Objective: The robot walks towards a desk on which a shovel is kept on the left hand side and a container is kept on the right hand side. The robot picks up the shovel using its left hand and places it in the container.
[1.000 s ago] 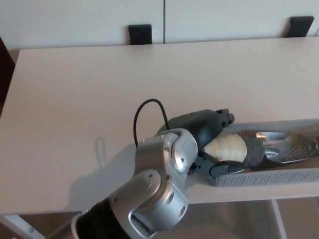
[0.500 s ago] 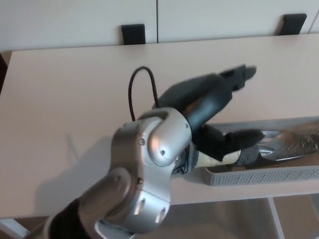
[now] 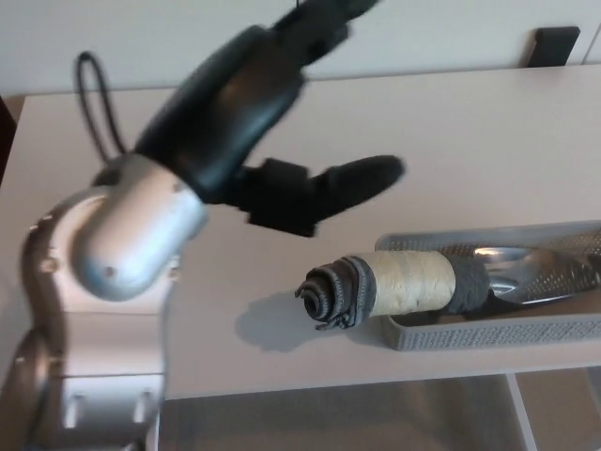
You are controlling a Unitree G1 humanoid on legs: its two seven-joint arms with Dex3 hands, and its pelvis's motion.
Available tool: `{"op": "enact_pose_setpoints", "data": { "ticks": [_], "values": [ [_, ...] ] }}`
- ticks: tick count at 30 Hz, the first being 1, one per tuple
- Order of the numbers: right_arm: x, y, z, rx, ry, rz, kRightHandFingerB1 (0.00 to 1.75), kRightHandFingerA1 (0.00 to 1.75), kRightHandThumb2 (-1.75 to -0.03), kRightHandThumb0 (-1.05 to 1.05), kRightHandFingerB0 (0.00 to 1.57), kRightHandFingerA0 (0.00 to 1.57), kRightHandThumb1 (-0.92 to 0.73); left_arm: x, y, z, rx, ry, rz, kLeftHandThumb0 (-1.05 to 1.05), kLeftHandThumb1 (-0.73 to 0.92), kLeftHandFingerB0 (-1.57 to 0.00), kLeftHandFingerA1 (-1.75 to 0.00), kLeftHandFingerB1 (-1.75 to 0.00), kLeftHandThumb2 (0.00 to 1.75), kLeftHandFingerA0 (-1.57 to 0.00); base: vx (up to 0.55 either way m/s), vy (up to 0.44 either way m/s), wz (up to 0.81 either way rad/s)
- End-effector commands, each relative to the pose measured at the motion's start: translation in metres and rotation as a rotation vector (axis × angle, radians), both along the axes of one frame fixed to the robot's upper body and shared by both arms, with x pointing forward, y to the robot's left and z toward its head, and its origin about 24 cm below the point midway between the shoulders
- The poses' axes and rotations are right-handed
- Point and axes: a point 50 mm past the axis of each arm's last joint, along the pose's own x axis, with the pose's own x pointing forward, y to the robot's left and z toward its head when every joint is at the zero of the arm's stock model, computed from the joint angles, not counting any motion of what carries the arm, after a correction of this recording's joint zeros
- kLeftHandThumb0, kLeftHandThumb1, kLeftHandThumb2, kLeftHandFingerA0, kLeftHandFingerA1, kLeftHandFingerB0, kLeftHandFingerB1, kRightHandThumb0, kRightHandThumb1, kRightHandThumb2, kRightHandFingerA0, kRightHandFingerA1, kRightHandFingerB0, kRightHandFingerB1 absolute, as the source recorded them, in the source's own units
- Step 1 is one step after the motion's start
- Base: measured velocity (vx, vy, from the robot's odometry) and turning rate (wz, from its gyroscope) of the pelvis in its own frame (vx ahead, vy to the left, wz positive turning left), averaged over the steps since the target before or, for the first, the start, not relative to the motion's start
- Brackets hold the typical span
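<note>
The shovel point(image 3: 413, 287) lies in the grey mesh container point(image 3: 498, 331) at the desk's front right. Its cream, grey-wrapped handle sticks out over the container's left end, and its shiny metal blade point(image 3: 540, 272) rests inside. My left hand point(image 3: 272, 141) hovers above and to the left of the handle, raised clear of it. Its black fingers point(image 3: 352, 180) are spread apart and hold nothing. My right hand does not show.
The pale desk point(image 3: 470, 141) stretches to a white wall at the back, where a black bracket point(image 3: 554, 45) sits. My silver left forearm point(image 3: 103, 282) fills the lower left. The container lies close to the desk's front edge.
My left hand has let go of the shovel handle, opened, and lifted up and to the left. The shovel stays in the container with its handle now uncovered.
</note>
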Motion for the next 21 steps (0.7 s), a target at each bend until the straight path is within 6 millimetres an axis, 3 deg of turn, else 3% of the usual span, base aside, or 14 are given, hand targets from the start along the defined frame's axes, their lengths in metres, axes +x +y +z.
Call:
{"op": "enact_pose_setpoints", "data": {
  "ticks": [1, 2, 5, 6, 7, 8, 9, 12, 13, 14, 16, 17, 19, 21],
  "values": [
    [-0.008, -0.02, -0.005, -0.016, 0.039, -0.073, 0.52, 0.61, -0.86, -0.5, 0.4, 0.54, -0.55, -0.12, 0.103, 0.013, -0.145, -0.011, -0.505, -0.87, 0.59, -0.1, -0.36, -0.3, 0.58, -0.04, 0.0, 0.0, 0.0],
    [-0.011, -0.021, -0.008, 0.002, 0.051, -0.104, 0.53, 0.62, -0.85, -0.5, 0.39, 0.55, -0.54, -0.141, 0.118, 0.002, -0.153, 0.081, -0.46, -0.84, 0.51, -0.14, -0.23, -0.28, 0.93, 0.0, 0.0, 0.0, 0.0],
    [-0.01, -0.021, -0.008, 0.004, 0.044, -0.127, 0.41, 0.53, -0.6, -0.45, 0.45, 0.63, -0.68, -0.163, 0.152, -0.013, -0.316, 0.238, -0.529, -0.83, 0.46, -0.05, -0.27, -0.29, 0.95, 0.0, 0.0, 0.0, 0.0],
    [-0.011, -0.021, -0.008, 0.003, 0.049, -0.131, 0.53, 0.61, -0.85, -0.5, 0.4, 0.54, -0.55, -0.167, 0.157, -0.015, -0.341, 0.279, -0.54, -0.98, 0.57, -0.04, -0.3, -0.37, 1.0, -0.02, 0.0, 0.0, 0.0],
    [-0.011, -0.022, -0.009, 0.003, 0.053, -0.135, 0.53, 0.61, -0.85, -0.5, 0.4, 0.54, -0.55, -0.174, 0.163, -0.016, -0.365, 0.316, -0.541, -0.42, 0.16, 0.0, -0.52, -0.5, 0.91, 0.0, 0.0, 0.0, 0.0],
    [-0.012, -0.023, -0.009, 0.0, 0.056, -0.141, 0.52, 0.61, -0.85, -0.49, 0.39, 0.55, -0.55, -0.186, 0.175, -0.017, -0.405, 0.373, -0.535, -1.01, 0.61, -0.13, -0.45, -0.43, 1.07, -0.06, 0.0, 0.0, 0.0],
    [-0.011, -0.024, -0.009, -0.006, 0.052, -0.142, 0.52, 0.6, -0.85, -0.49, 0.39, 0.55, -0.56, -0.192, 0.183, -0.014, -0.414, 0.396, -0.527, -1.05, 0.83, -0.18, -0.41, -0.32, 0.66, -0.18, 0.0, 0.0, 0.0],
    [-0.009, -0.026, -0.008, -0.013, 0.04, -0.149, 0.52, 0.6, -0.85, -0.48, 0.39, 0.55, -0.56, -0.205, 0.194, -0.008, -0.395, 0.397, -0.466, -1.03, 0.79, -0.23, -0.4, -0.33, 0.65, -0.25, 0.0, 0.0, 0.0],
    [-0.008, -0.026, -0.009, -0.017, 0.04, -0.15, 0.4, 0.5, -0.6, -0.42, 0.45, 0.64, -0.69, -0.208, 0.197, -0.006, -0.339, 0.436, -0.436, -0.97, 0.62, -0.1, -0.49, -0.43, 1.09, -0.15, 0.0, 0.0, 0.0],
    [-0.009, -0.026, -0.009, -0.016, 0.042, -0.149, 0.4, 0.51, -0.6, -0.43, 0.45, 0.64, -0.69, -0.21, 0.199, -0.004, -0.32, 0.427, -0.457, -1.02, 0.62, -0.07, -0.47, -0.42, 1.1, -0.13, 0.0, 0.0, 0.0],
    [-0.009, -0.025, -0.01, -0.014, 0.041, -0.154, 0.4, 0.51, -0.6, -0.44, 0.46, 0.64, -0.69, -0.21, 0.201, -0.008, -0.399, 0.497, -0.493, -1.01, 0.57, -0.13, -0.44, -0.41, 1.06, -0.12, 0.0, 0.0, 0.0],
    [-0.01, -0.025, -0.011, -0.014, 0.042, -0.153, 0.4, 0.5, -0.6, -0.43, 0.46, 0.63, -0.69, -0.212, 0.203, -0.016, -0.43, 0.537, -0.486, -1.04, 0.73, -0.23, -0.36, -0.33, 0.63, -0.19, 0.0, 0.0, 0.0],
    [-0.01, -0.025, -0.011, -0.009, 0.039, -0.159, 0.4, 0.51, -0.6, -0.44, 0.46, 0.63, -0.69, -0.214, 0.204, -0.019, -0.409, 0.577, -0.456, -1.02, 0.57, -0.26, -0.46, -0.42, 1.06, -0.25, 0.0, 0.0, 0.0],
    [-0.01, -0.026, -0.012, -0.013, 0.034, -0.163, 0.4, 0.5, -0.6, -0.44, 0.47, 0.64, -0.69, -0.216, 0.21, -0.025, -0.385, 0.614, -0.411, -1.05, 0.78, -0.38, -0.42, -0.34, 0.65, -0.41, 0.0, 0.0, 0.0]
  ]
}}
